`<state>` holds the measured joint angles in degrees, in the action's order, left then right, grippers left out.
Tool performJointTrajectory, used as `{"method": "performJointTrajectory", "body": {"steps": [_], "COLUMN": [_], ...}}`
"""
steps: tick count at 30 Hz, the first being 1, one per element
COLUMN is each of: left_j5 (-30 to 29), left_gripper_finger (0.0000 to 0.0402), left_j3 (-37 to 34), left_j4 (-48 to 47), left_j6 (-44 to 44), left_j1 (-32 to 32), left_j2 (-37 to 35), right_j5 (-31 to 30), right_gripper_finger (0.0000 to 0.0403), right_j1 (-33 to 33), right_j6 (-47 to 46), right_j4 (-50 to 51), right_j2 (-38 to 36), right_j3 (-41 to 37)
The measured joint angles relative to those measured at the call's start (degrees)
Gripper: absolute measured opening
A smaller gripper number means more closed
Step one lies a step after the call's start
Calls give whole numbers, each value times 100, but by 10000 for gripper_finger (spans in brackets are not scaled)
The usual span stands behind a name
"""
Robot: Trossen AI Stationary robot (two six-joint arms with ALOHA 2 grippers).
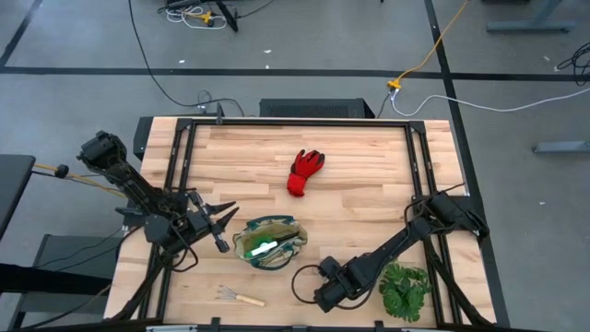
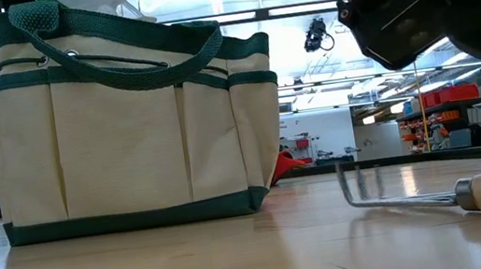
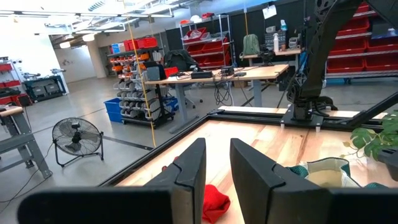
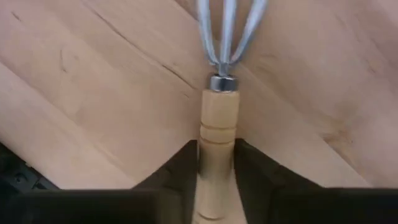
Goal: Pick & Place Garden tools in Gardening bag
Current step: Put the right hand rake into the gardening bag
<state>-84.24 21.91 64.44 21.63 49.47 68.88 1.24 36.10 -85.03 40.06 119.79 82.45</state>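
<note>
A wooden-handled rake (image 4: pixel 219 118) lies on the table near its front edge, tines (image 4: pixel 227 31) away from my right gripper (image 4: pixel 216 149), which is closing on its handle. In the low view the same rake (image 2: pixel 419 199) lies flat to the right of the cream and green gardening bag (image 2: pixel 127 131). From above, my right gripper (image 1: pixel 324 295) hides this rake. A second rake (image 1: pixel 240 296) lies front left of the bag (image 1: pixel 269 242), which shows something green and white inside. The red glove (image 1: pixel 305 171) lies beyond the bag. My left gripper (image 1: pixel 221 221) hovers open left of the bag. My right gripper has the rake's wooden handle (image 4: pixel 217 134) between its two fingers, one on each side, a little back from the metal collar. The fingers come steeply from above and lie across the handle. The rake lies flat on the table.
A leafy green plant (image 1: pixel 406 288) stands at the front right, close beside my right arm. A black cable loop (image 1: pixel 304 277) lies between the bag and my right gripper. Bare wood stretches across the far half of the table around the glove.
</note>
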Motion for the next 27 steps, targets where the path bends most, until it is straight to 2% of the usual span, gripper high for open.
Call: {"method": "performJointTrajectory", "body": {"steps": [4, 18, 27], "left_j5": [2, 2, 2], "left_gripper_finger": [80, 80, 80], "left_j3": [0, 0, 0], "left_j4": [-1, -2, -2], "left_j6": [2, 0, 0], "left_j1": [0, 0, 0], "left_j2": [0, -1, 0], "right_j5": [87, 91, -274], "right_gripper_finger": [41, 40, 40], "right_j1": [-7, -2, 5], "right_j6": [16, 167, 494], "right_j4": [-1, -22, -96], "right_j2": [-4, -57, -572], "right_j3": [9, -4, -8]}}
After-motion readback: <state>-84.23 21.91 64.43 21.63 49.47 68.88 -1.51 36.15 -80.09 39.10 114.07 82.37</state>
